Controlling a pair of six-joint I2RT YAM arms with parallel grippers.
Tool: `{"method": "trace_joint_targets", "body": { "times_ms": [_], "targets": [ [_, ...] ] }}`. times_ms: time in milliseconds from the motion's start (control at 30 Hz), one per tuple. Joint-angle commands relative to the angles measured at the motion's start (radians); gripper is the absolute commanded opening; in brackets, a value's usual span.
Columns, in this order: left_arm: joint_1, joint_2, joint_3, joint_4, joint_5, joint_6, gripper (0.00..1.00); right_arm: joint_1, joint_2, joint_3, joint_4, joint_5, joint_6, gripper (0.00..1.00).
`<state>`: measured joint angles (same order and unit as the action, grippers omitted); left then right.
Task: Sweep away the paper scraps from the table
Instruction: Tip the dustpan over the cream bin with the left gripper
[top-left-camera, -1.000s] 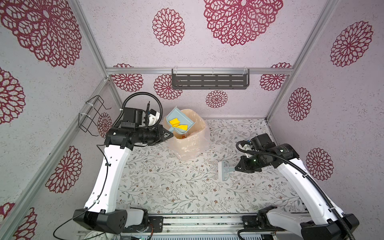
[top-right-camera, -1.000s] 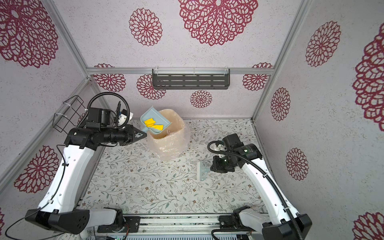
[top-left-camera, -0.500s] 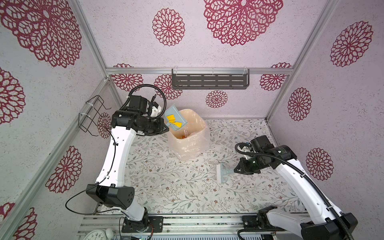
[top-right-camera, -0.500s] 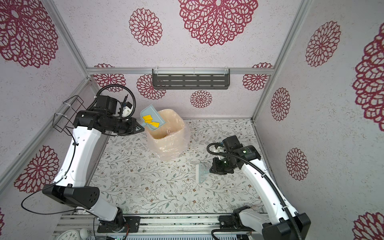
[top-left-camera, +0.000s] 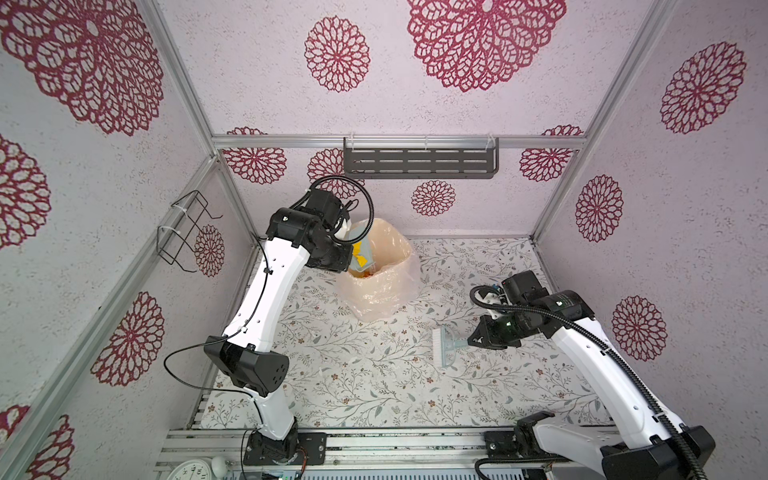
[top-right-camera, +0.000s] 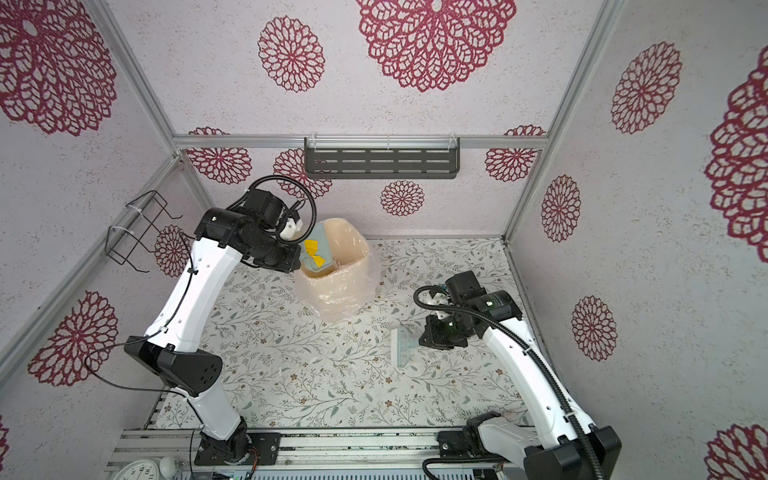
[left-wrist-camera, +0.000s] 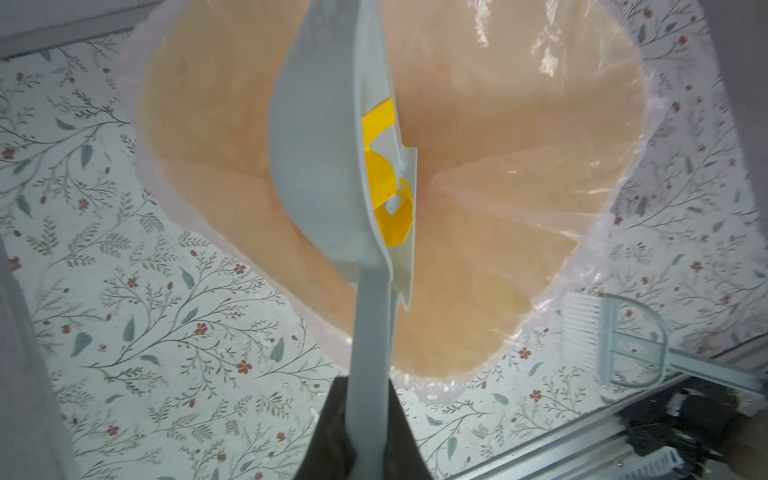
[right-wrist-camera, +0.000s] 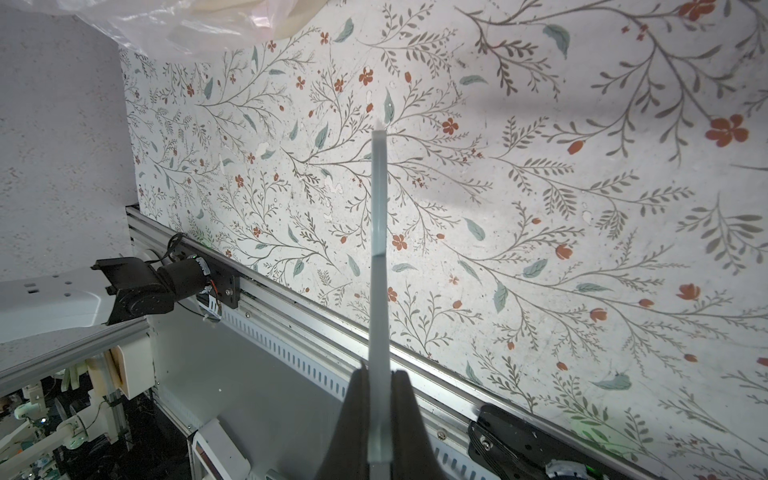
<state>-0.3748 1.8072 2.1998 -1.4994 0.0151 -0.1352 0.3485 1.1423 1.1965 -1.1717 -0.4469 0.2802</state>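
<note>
So my left gripper (left-wrist-camera: 370, 432) is clamped tight on the dustpan (left-wrist-camera: 316, 174) handle. The pan is tipped on its edge right over the bagged bin (left-wrist-camera: 519, 187), and the yellow paper scraps (left-wrist-camera: 384, 183) are sitting inside it near the lip. Meanwhile my right gripper (right-wrist-camera: 379, 411) is pinched closed on the brush (top-left-camera: 443, 347) handle out over the table (top-left-camera: 374, 386), can't tell if the bristles touch it

- paper scraps (left-wrist-camera: 384, 178): yellow pieces, curled and folded, lying inside the pale blue-grey dustpan (left-wrist-camera: 316, 158), which is tipped almost on edge over the open mouth of the peach bag (left-wrist-camera: 498, 208); the yellow shows in both top views (top-right-camera: 313, 251).
- table (top-left-camera: 374, 374): flat, white, printed with grey-green leafy twigs and small brown-red flowers; a few tiny white flecks, paper or wear cannot be told.
</note>
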Motion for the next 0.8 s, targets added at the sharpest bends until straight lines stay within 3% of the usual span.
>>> {"method": "trace_joint_targets", "body": {
  "times_ms": [0, 133, 500, 767],
  "targets": [
    [-0.037, 0.006, 0.037, -0.035, -0.181, 0.060, 0.00, -0.006, -0.005, 0.021, -0.011, -0.013, -0.014, 0.00],
    [-0.072, 0.009, 0.043, -0.036, -0.246, 0.081, 0.00, -0.006, -0.003, 0.023, -0.006, -0.014, -0.008, 0.00],
    [-0.086, -0.011, 0.051, -0.028, -0.284, 0.090, 0.00, -0.007, -0.008, 0.028, -0.002, 0.002, 0.003, 0.00],
    [-0.044, -0.148, 0.055, 0.040, -0.183, 0.040, 0.00, -0.057, -0.025, -0.003, 0.094, 0.001, 0.032, 0.00]
  ]
}}
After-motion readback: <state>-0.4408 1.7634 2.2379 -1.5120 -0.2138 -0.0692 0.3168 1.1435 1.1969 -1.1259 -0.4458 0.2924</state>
